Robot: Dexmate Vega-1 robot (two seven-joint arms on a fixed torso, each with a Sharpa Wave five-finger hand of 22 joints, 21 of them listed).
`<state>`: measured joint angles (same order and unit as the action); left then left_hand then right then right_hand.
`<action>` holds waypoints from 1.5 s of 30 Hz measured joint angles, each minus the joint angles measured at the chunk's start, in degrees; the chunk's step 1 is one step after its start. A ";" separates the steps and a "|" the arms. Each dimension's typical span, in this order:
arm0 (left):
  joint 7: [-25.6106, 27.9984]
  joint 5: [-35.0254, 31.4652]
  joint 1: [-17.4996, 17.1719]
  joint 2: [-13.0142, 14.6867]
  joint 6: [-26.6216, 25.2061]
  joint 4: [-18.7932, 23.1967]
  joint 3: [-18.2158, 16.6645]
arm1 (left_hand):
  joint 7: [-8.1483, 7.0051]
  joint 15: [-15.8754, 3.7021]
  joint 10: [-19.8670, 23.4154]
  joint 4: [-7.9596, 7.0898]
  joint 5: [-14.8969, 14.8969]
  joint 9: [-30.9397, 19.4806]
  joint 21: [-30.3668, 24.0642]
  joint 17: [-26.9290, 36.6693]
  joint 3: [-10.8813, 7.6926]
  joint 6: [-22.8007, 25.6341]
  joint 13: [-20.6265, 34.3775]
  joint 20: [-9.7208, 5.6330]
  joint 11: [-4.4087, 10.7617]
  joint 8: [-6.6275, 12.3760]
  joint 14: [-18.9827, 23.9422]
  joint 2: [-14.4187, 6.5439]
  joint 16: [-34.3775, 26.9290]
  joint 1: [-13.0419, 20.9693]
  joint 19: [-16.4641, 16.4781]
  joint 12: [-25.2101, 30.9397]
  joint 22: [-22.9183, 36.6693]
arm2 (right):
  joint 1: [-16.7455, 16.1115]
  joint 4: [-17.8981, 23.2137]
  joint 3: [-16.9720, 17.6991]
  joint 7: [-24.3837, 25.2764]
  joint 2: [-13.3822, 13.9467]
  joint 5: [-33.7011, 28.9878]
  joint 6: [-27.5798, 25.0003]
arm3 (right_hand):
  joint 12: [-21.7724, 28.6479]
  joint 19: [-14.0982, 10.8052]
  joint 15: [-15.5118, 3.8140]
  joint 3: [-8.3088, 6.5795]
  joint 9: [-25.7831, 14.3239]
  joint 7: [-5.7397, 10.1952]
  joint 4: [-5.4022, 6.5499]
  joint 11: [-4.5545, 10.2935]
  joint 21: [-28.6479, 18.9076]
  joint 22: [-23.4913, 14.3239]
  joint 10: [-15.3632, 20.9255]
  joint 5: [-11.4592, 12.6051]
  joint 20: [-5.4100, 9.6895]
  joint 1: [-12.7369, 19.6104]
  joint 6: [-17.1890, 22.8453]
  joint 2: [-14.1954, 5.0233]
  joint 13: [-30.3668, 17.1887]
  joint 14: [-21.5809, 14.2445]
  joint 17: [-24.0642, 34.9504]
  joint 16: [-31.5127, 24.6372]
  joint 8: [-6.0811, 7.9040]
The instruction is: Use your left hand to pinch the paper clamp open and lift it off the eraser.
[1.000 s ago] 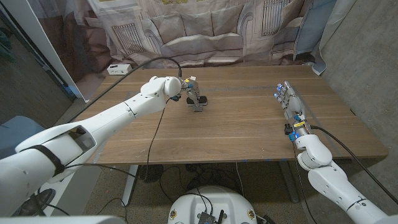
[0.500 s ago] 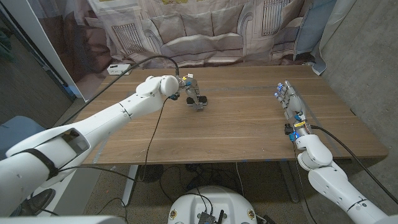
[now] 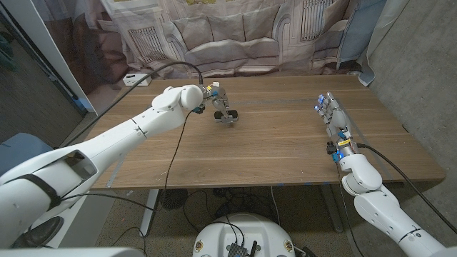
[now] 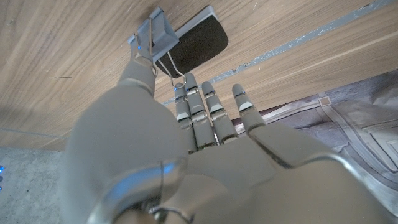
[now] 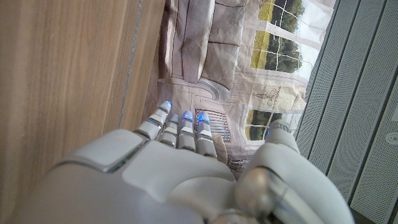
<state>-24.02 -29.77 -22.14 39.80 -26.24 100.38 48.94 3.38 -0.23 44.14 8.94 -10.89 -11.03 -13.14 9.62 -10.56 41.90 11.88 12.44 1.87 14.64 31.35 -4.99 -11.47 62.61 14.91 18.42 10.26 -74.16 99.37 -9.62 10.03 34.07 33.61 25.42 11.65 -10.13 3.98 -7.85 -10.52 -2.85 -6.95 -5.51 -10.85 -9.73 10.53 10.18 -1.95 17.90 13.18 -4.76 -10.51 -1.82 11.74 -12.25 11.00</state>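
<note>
In the head view, your left hand (image 3: pixel 216 101) is reaching over the far left part of the brown wooden surface (image 3: pixel 271 143), where the small silver metal paper clamp (image 3: pixel 226 118) is sitting clipped on the flat black eraser (image 3: pixel 230 115). From here you cannot tell whether the fingers are gripping it. Your right hand (image 3: pixel 333 118) is waiting well apart near the right edge, fingers extended and holding nothing.

In the left wrist view, your thumb (image 4: pixel 138 74) is touching one of the clamp's wire handles (image 4: pixel 163 59) while the fingertips opposite (image 4: pixel 198 112) are pressing on the other; the handles are pinched between them. The clamp is looking light but stiff and springy, with thin slippery wire, so you are probably needing to squeeze both handle loops squarely. The eraser is looking light and may rise with the clamp.

In the right wrist view, that hand (image 5: pixel 155 168) is staying released beside the surface.
</note>
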 measured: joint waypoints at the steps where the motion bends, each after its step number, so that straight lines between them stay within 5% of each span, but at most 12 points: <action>1: 0.27 0.30 -0.17 0.00 -0.03 0.15 -0.21 | -0.06 -0.10 0.26 0.09 0.04 0.00 0.00 0.00 -0.09 0.45 0.00 -0.05 0.23 0.04 0.37 0.00 0.00 0.00 0.30 0.13 -0.04 | 0.00 -0.07 0.01 -0.02 0.00 0.06 0.02 | 0.00 0.00 0.00 0.00 0.00 0.00 0.00 0.00 0.00 0.00 0.00 0.00 0.00 0.00 0.00 0.00 0.00 0.00 0.00 0.00 0.00; 16: 5.32 6.11 -2.86 -0.25 0.07 1.28 -3.53 | -0.10 -2.57 5.41 1.32 0.35 -0.25 0.00 0.00 -2.47 4.61 0.71 0.01 -1.49 1.76 6.67 1.22 0.00 1.22 4.35 1.97 -0.14 | 0.04 -0.76 0.16 -0.39 -0.12 0.58 0.43 | 0.00 0.00 0.00 0.00 0.00 0.00 0.00 0.00 0.00 0.00 0.00 0.00 0.00 0.00 0.00 0.00 0.00 0.00 0.00 0.00 0.00; 17: 5.73 6.54 -3.03 -0.25 0.13 1.37 -3.72 | 0.86 -2.75 5.70 1.32 0.36 -0.30 0.01 0.00 -2.47 5.57 1.00 0.06 -1.77 1.79 6.86 1.31 0.00 1.31 4.64 2.38 -0.13 | 0.04 -0.80 0.17 -0.42 -0.13 0.62 0.44 | 0.00 0.00 0.00 0.00 0.00 0.00 0.00 -0.01 0.00 0.00 0.00 0.00 0.00 0.00 0.00 0.00 0.00 0.00 0.00 0.00 0.00; 38: 11.52 8.42 -4.95 0.97 -0.76 5.04 -4.56 | 0.41 -3.97 10.35 2.82 0.46 -0.61 0.27 0.14 -3.98 8.80 3.44 -0.41 -2.15 5.33 14.84 2.80 -0.44 2.81 8.59 4.35 -0.13 | -0.34 -1.08 0.23 -0.74 -0.20 1.27 0.54 | 0.00 0.00 0.00 0.00 0.00 0.00 0.00 -0.23 0.00 0.00 0.22 0.00 0.00 0.00 0.00 0.00 0.00 0.00 0.01 0.00 0.00; 41: 11.89 7.31 -5.04 1.35 -1.23 6.12 -4.15 | 0.40 -3.68 10.36 2.83 0.46 -0.61 0.43 0.13 -3.98 8.80 3.45 -1.85 -2.14 5.33 15.80 2.80 -0.44 2.81 9.22 4.35 -0.39 | -0.34 -1.15 0.22 -0.82 -0.19 1.38 0.53 | 0.00 0.00 0.00 0.00 0.00 -0.22 0.00 0.01 0.00 0.00 0.46 0.00 0.00 0.00 0.22 0.00 0.00 0.00 0.01 0.00 0.00; 45: 12.46 6.12 -5.34 1.72 -1.69 7.26 -3.97 | 0.40 -3.93 10.43 2.88 0.47 -0.84 0.72 0.37 -4.03 8.81 3.49 -6.25 -2.07 5.72 18.98 2.88 -1.56 2.89 9.46 4.35 -0.40 | -0.34 -1.22 0.16 -0.96 -0.14 1.46 0.46 | 0.00 0.31 0.00 0.00 0.00 -0.22 0.00 0.09 0.00 0.00 0.54 0.00 -0.31 0.00 0.22 0.00 0.00 0.00 0.14 0.00 0.00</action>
<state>-11.56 -23.64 -27.48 41.52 -27.93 107.64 44.97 3.78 -4.16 54.57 11.82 -10.42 -11.87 -12.43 9.99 -14.59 50.71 15.37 6.20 -0.21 20.36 50.32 -2.11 -13.03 65.49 24.37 22.77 9.86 -74.50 98.15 -9.46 9.07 33.93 35.08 25.88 11.66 -9.82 3.98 -7.85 -10.52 -3.07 -6.95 -5.42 -10.85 -9.73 11.07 10.18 -2.27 17.90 13.41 -4.76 -10.51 -1.83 11.88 -12.25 11.00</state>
